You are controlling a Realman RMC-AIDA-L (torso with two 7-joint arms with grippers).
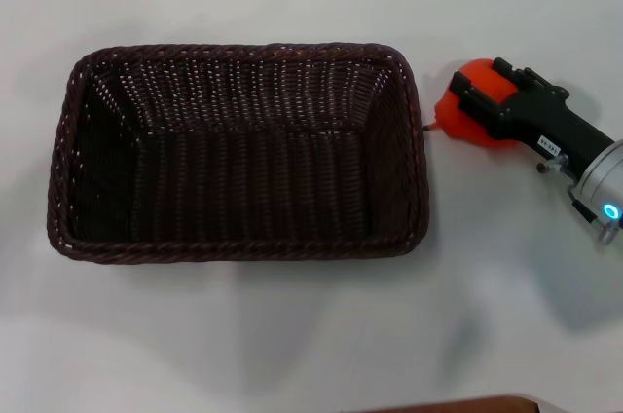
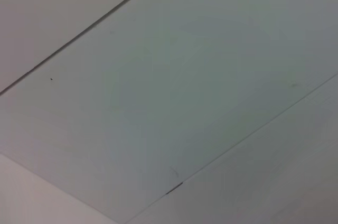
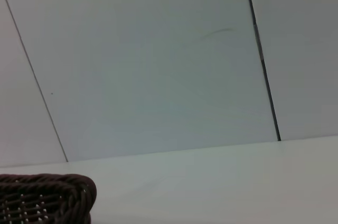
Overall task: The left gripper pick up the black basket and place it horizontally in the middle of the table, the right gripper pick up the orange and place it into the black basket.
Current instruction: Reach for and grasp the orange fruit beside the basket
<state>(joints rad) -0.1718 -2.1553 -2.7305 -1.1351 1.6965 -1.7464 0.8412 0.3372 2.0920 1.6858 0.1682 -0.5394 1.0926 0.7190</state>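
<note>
The black basket (image 1: pixel 238 152) is a woven box with a braided rim and sloping sides. It lies on the smooth white bench (image 1: pixel 292 335) with its long side going left to right. Bare bench lies all around it. Just right of it, the right gripper (image 1: pixel 465 106) has its blocky fingers closed around the round orange (image 1: pixel 459 119).
</note>
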